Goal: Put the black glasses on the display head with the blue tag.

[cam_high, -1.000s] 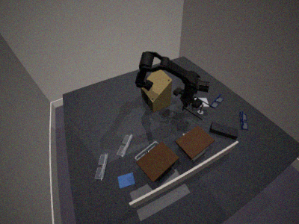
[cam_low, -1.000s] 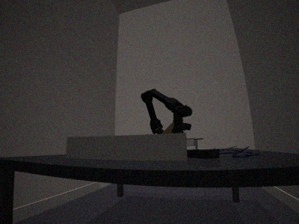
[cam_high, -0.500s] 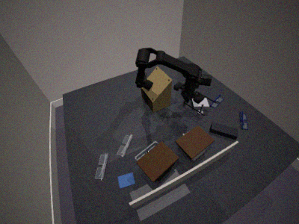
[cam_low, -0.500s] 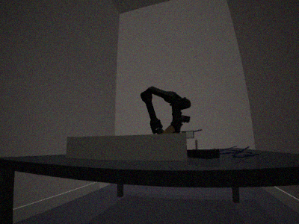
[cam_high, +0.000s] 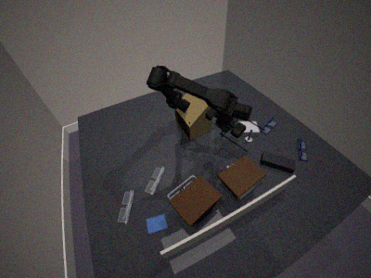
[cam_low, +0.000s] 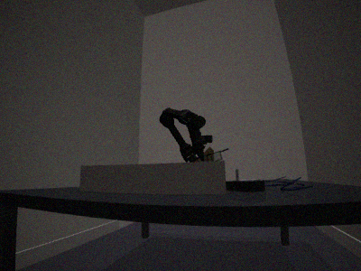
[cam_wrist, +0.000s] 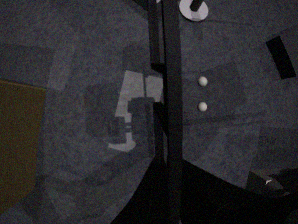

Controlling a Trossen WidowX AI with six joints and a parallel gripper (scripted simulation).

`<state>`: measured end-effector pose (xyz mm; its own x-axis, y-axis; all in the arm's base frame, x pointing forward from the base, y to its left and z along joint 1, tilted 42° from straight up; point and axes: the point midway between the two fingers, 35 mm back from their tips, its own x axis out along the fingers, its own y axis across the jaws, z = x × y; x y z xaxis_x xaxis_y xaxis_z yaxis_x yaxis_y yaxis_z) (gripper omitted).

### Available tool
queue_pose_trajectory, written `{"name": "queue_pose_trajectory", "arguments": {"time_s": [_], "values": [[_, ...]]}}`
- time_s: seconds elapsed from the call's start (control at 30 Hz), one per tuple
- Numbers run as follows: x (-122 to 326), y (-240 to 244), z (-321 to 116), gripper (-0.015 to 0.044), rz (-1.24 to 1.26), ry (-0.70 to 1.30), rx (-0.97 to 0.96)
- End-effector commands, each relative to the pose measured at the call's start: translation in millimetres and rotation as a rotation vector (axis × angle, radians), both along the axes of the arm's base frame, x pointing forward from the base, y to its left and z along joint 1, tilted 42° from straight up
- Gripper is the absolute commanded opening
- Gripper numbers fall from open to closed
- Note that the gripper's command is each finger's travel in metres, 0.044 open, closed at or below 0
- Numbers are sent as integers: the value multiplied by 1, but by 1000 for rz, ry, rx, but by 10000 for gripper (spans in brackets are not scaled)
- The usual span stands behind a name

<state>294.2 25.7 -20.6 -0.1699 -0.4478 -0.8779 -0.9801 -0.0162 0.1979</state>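
Observation:
My gripper [cam_high: 233,129] [cam_low: 199,157] is shut on the black glasses and holds them above the table, to the right of the tan block. Thin dark parts of the black glasses [cam_high: 234,142] [cam_low: 222,150] stick out beyond it. In the wrist view a dark bar crosses from top to bottom, with two small white balls beside it; its parts are hard to tell apart. Two brown-topped blocks stand nearer the barrier, a left one [cam_high: 196,200] and a right one [cam_high: 242,176]. A blue square [cam_high: 157,223] lies beside the left one. I cannot tell surely which shapes are the display heads.
The tan block [cam_high: 197,116] [cam_wrist: 20,145] stands by the arm. A white disc [cam_high: 249,139] [cam_wrist: 189,13] carries a dark post. Blue glasses [cam_high: 302,150], a black case [cam_high: 277,162] and clear glasses [cam_high: 125,207] lie around. A long pale barrier [cam_high: 227,215] [cam_low: 153,178] runs along the front.

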Motion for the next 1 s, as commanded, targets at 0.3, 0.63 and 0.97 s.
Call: {"name": "queue_pose_trajectory", "arguments": {"time_s": [0.3,0.63,0.97], "values": [[-3,-43,50,0,17,-39,176],[-13,-75,86,0,52,-109,279],[-31,-104,119,0,108,-205,343]]}}
